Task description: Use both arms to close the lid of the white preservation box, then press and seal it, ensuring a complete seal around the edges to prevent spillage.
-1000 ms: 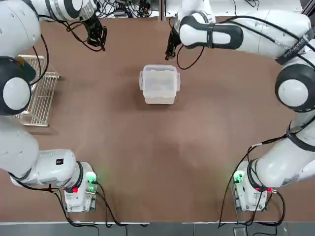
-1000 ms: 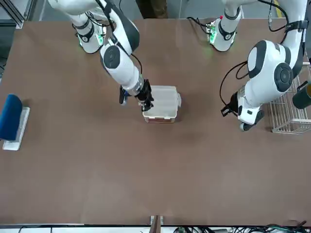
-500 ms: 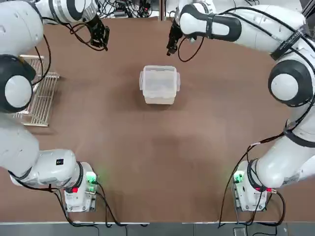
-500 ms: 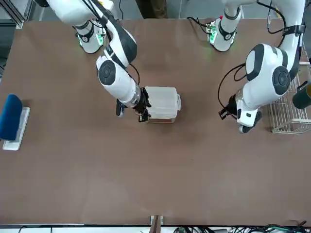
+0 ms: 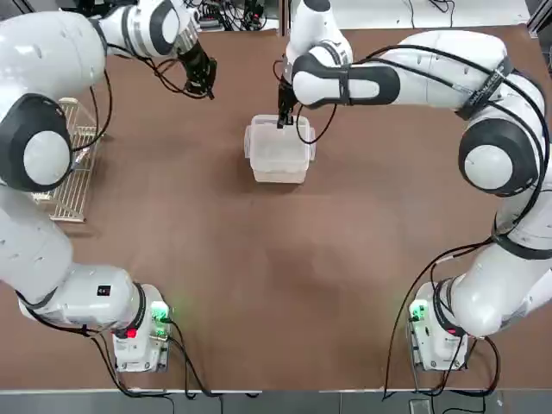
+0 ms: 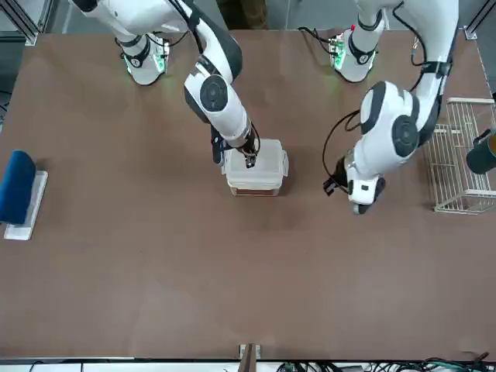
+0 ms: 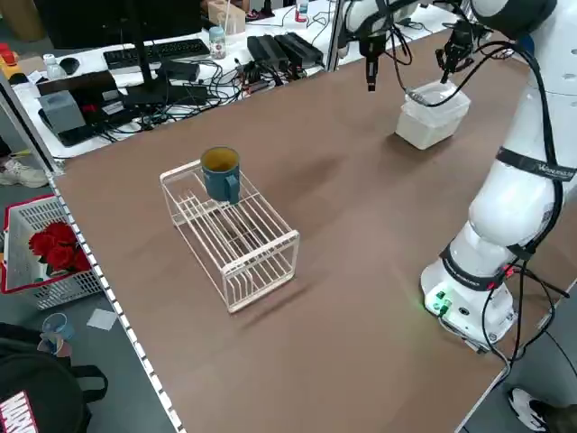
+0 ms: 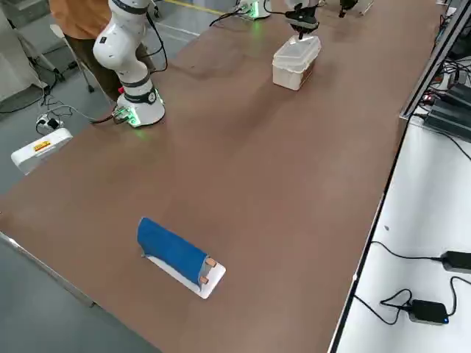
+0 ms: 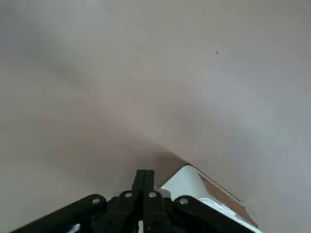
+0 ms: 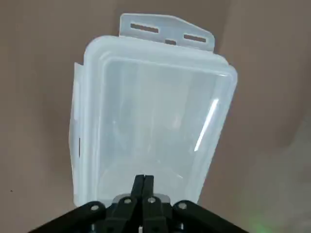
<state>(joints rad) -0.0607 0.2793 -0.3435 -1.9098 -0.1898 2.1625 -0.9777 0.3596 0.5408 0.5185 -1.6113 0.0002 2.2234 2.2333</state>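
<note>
Lid (image 10: 150,111) now sits beneath my right claw (image 10: 144,178), freshly closed, so pressing looks next; left claw (image 9: 145,173), also closed, hangs apart.

A white wire-metal rack (image 7: 236,239) is standing on the brown desk (image 7: 361,298), and a dark teal cylindrical mug with a handle (image 7: 221,176) is resting on its top. Elsewhere on the desk, a rolled blue cloth (image 8: 173,248) is lying on a flat white board (image 8: 210,283), with brown rod ends (image 8: 206,271) showing at one end. Beyond the desk, red artificial-looking flowers (image 7: 60,249) are sitting in a white plastic basket with a red rim (image 7: 74,287), and a black keyboard (image 7: 155,54) is lying near a black monitor (image 7: 108,20).
</note>
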